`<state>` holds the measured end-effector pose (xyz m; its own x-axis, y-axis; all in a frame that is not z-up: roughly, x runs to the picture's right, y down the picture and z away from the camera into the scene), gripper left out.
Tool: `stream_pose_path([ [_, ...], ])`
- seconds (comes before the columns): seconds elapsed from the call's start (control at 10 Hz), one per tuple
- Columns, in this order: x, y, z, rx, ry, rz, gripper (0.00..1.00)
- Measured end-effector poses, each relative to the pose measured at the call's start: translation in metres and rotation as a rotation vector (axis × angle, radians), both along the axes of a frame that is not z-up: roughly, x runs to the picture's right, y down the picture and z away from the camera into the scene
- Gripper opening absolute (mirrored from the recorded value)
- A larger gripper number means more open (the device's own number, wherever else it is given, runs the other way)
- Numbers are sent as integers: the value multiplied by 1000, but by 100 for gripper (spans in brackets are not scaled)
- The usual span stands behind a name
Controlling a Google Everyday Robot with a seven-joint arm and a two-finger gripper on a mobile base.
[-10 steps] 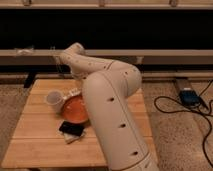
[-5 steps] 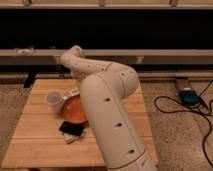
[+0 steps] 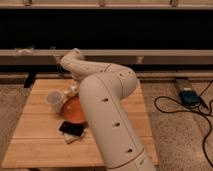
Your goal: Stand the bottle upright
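**Gripper** (image 3: 73,85). On the end of the white arm (image 3: 107,115), which bends over the far left part of the table (image 3: 35,145). It hangs low, just beyond the far rim of the plate and right of the cup. The forearm covers most of it. Jaws wide apart; nothing shows clamped between them.

**Bottle** (image 3: 70,92). A small pale shape just under the gripper, between the cup and the arm, at the far edge of the plate. It is taken to be the task's item, low on the tabletop and not yet standing. Which way its neck points cannot be told, nor whether the gripper touches it.
- Handling, by judgement: light, stiff and smooth-sided, so it is likely to roll or skid if nudged from the side. It is probably top-heavy once upright because of its narrow foot.
- Hold, by judgement: across the body near the upper half, the jaws square to its length. It can then swing base-down and be set flat before release. A pinch at the very tip risks it pivoting out.

**Cup** (image 3: 54,100). White, upright, near the bottle on its left; easy to knock.

**Plate** (image 3: 73,111). Orange, round, on the near side of the bottle, partly behind the arm.

**Dark flat object** (image 3: 71,128). In front of the plate, on a pale scrap; clear of the work.
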<state>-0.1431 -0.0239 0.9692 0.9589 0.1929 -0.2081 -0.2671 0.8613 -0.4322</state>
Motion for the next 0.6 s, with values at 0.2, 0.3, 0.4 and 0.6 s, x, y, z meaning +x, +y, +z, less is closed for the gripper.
stream_pose_path([
  [0.2,-4,8,-5,3,-11,-29,70],
  [0.3,-6,12,-8,5,-15,-42,70],
  [0.4,-9,15,-9,8,-21,-56,70],
  [0.6,-15,18,-9,19,-29,-70,70],
])
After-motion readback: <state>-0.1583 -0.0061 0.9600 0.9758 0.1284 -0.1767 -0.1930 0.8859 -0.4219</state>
